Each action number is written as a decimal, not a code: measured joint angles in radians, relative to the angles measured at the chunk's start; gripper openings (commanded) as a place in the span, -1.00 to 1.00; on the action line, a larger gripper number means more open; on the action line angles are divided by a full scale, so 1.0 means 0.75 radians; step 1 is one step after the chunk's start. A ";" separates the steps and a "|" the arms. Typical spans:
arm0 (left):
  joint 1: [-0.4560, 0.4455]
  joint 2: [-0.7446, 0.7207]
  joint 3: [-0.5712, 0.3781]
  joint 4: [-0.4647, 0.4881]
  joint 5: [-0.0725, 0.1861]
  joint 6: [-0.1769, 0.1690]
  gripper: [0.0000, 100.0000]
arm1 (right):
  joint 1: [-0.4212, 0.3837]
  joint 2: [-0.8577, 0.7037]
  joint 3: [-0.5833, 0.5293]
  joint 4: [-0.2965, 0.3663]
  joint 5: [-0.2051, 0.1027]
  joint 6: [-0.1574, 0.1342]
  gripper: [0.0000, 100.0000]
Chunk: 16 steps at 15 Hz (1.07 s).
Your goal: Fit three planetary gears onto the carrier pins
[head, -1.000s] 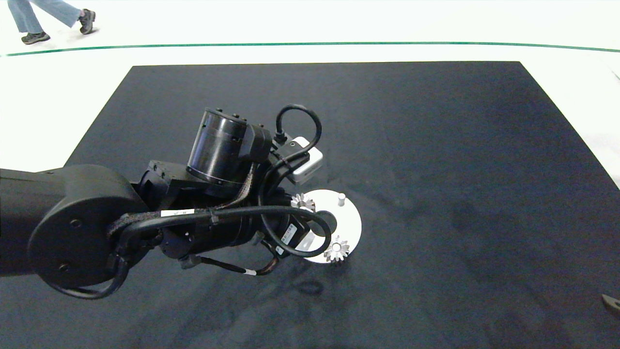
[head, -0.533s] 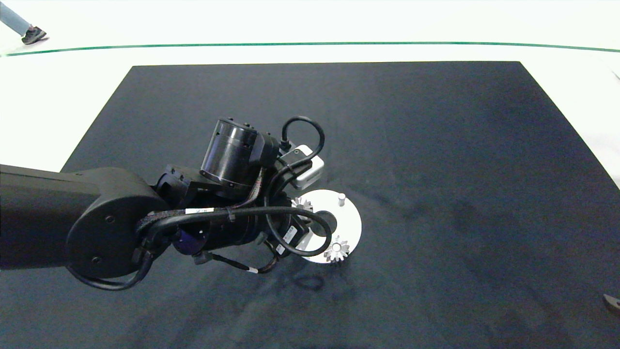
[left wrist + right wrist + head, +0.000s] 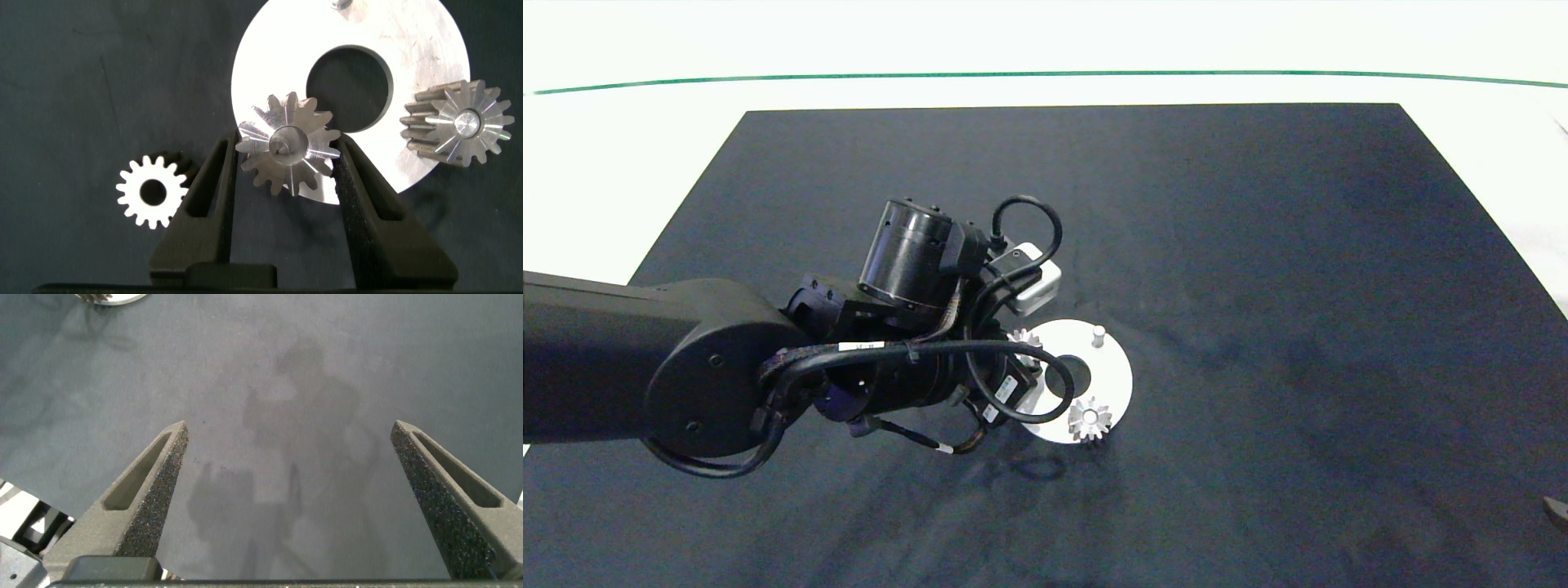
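Left arm has come down a bit. One gear sits on a pin on the disc (image 3: 1112,384); the left gripper (image 3: 286,175) holds another over a second pin, fingers closed on its sides. The third pin (image 3: 1098,335) is bare. Only the wrist view shows the third gear (image 3: 153,193) on the mat. Right gripper (image 3: 298,478) hangs spread, empty.

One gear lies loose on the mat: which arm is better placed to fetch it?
Left. Its end effector holds a not yet seated gear right beside the loose gear; the right end effector hangs over bare mat.
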 measured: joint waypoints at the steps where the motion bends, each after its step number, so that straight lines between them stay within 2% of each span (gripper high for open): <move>1: 0.001 0.000 0.002 0.000 0.001 -0.002 -0.62 | 0.000 -0.001 0.000 -0.001 0.000 -0.003 1.00; 16: 0.000 -0.005 0.016 -0.001 0.002 -0.006 -0.62 | 0.000 -0.015 -0.002 -0.002 -0.001 -0.005 1.00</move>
